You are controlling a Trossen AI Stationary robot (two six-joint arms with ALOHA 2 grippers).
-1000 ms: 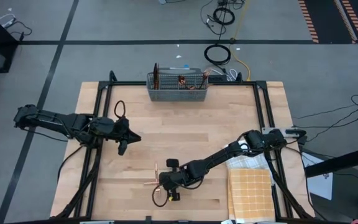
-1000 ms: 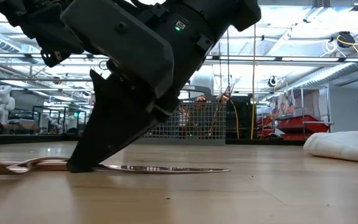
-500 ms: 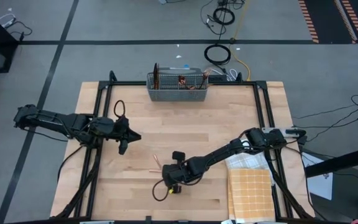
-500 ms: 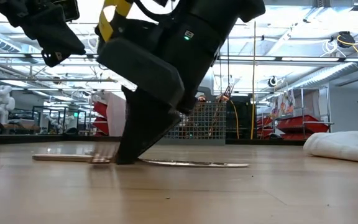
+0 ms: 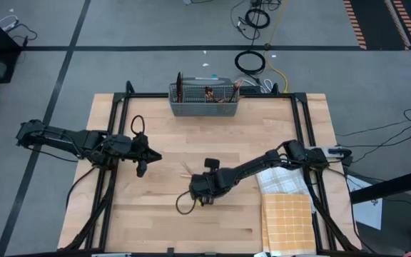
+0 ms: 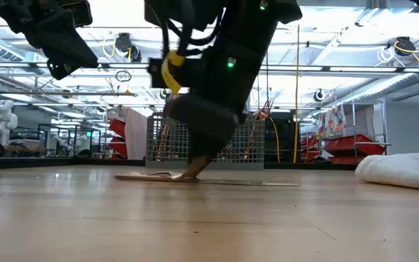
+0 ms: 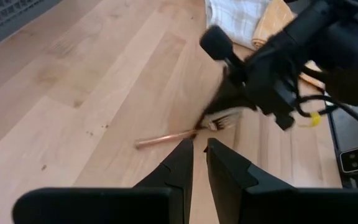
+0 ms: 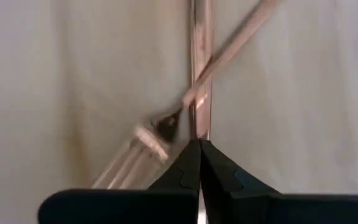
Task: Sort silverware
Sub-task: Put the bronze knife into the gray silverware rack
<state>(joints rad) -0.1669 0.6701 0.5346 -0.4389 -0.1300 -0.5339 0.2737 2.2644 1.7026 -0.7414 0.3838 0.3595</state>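
Across the light wooden table [image 5: 155, 128], moved the right arm up from the near edge toward the middle within the last second, closer to the grey mesh caddy [image 5: 203, 102] at the far edge. Left the checked orange cloth [image 5: 287, 218] where it was, at the right side.

With the right gripper [image 8: 199, 149], kept both fingers pressed together tip to tip on the wood, clamping nothing, touching the end of a straight copper handle [image 8: 200, 62]; could not tell whether spoon or knife. Pushed along rather than lifted, to judge by the low view: both pieces flat on the table, just beyond the tips. Crossed over that handle, the thin copper fork [image 7: 185, 132], tines toward the gripper.

Held the left gripper [image 7: 194, 163] unmoved above the table's left half, fingers a narrow slit apart, empty.

Probably meant as a nudge toward the caddy or a better pickup angle; nothing sorted by it yet.
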